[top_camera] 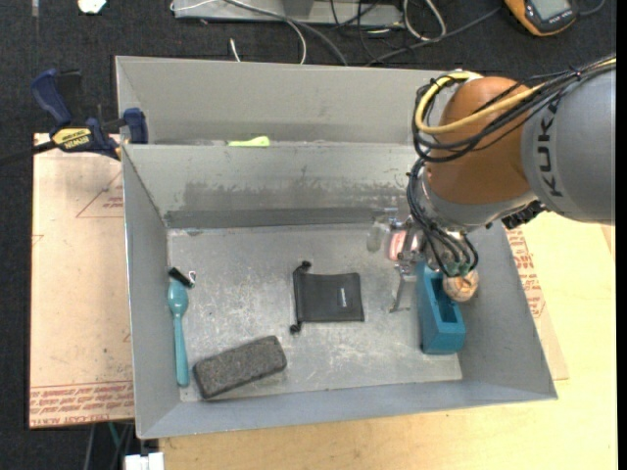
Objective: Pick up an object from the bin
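While the arm leans in from 3 o'clock under its orange cover point(480, 145), I see the gripper point(403, 297) down inside the grey metal bin point(147, 262), right of centre, with its tip above bare floor. Whether it is open or closed I cannot tell from up here, since the cables point(446, 248) at the wrist crowd that spot. Two things flank it. At its 3 o'clock, just beside it, lies a blue plastic block point(443, 326), long and narrow, running from 12 to 6 o'clock; I cannot say whether the gripper touches its near edge. At its 9 o'clock, a little apart, a flat black pouch point(333, 299) lies square on the floor near the bin's middle, with a dark strip along its own 9 o'clock side. A small tan lump point(461, 286) sits against the block's top end on the 3 o'clock side, partly under the cables. The rest is well apart: a teal plastic spoon point(179, 336) along the 9 o'clock wall with its bowl toward 12, a small black bit point(180, 277) just above that bowl, and a grey sponge-like block point(240, 365) lying tilted at about 7 o'clock near the front wall. Something yellow-green point(250, 142) rests on the ledge at 12 o'clock
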You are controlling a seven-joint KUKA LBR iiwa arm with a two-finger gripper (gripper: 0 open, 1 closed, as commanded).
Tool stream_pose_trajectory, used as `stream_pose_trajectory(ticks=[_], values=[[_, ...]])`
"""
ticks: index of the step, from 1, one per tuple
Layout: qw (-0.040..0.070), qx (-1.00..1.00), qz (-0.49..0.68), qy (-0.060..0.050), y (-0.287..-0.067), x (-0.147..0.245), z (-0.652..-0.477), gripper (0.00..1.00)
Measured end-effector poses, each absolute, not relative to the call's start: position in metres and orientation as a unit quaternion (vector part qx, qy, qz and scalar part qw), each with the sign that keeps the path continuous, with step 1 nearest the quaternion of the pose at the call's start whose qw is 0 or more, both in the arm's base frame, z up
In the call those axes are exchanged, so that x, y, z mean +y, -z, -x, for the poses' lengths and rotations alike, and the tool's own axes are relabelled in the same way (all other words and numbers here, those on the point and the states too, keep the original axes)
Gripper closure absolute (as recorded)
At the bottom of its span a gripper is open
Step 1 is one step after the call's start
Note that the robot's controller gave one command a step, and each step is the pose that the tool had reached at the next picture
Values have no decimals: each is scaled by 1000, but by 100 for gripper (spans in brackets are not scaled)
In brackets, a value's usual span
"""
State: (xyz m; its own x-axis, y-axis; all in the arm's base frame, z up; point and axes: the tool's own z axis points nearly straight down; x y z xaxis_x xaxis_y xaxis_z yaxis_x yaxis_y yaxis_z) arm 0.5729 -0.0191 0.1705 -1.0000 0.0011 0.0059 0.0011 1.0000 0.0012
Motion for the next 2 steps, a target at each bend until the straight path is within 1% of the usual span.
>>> stream_pose_trajectory(ticks=[1, 2], values=[[-1, -1000, 0, 0, -174, -19, -575, 0], [-4, -1000, 0, 1, -116, 18, -581, 0]])
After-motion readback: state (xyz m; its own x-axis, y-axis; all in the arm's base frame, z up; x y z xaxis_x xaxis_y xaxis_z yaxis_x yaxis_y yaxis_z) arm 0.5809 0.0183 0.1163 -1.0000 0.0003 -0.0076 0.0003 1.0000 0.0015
